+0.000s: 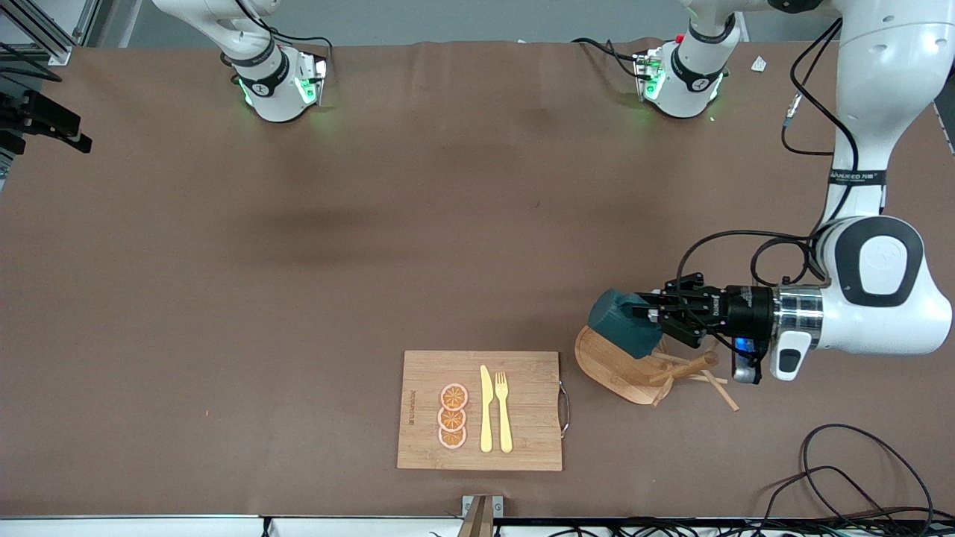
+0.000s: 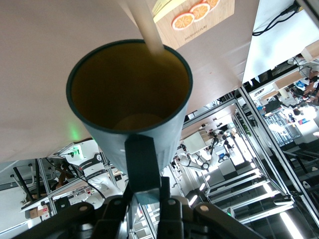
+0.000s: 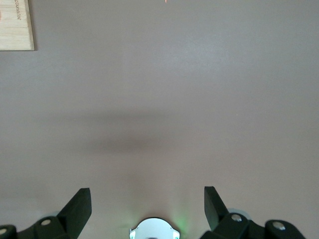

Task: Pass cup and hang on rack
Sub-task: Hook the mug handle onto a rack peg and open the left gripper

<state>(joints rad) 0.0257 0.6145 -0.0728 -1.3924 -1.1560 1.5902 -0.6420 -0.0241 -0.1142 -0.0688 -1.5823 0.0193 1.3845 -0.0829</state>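
i've got the left gripper (image 1: 650, 315) clenched on the cup (image 1: 625, 323), holding the dark teal mug in the air on its side over the rack (image 1: 634, 369). from the left wrist camera i see one finger (image 2: 142, 167) pressed against the cup's (image 2: 130, 107) outer wall, the mustard-yellow inside facing the lens, and a pale peg (image 2: 145, 26) of the rack running across its rim. the wooden mug tree stands upright in the front view, its oval base flat on the table under the cup and its pegs pointing toward the left arm's end of the table. just beside it, toward the right arm's end, lies a bamboo cutting board (image 1: 425, 418) carrying three orange slices (image 1: 453, 416), a yellow knife (image 1: 486, 409) and a yellow fork (image 1: 503, 411). the right gripper (image 3: 147, 205) waits up high over the bare brown table (image 1: 298, 261), its fingers spread wide and grasping nothing.
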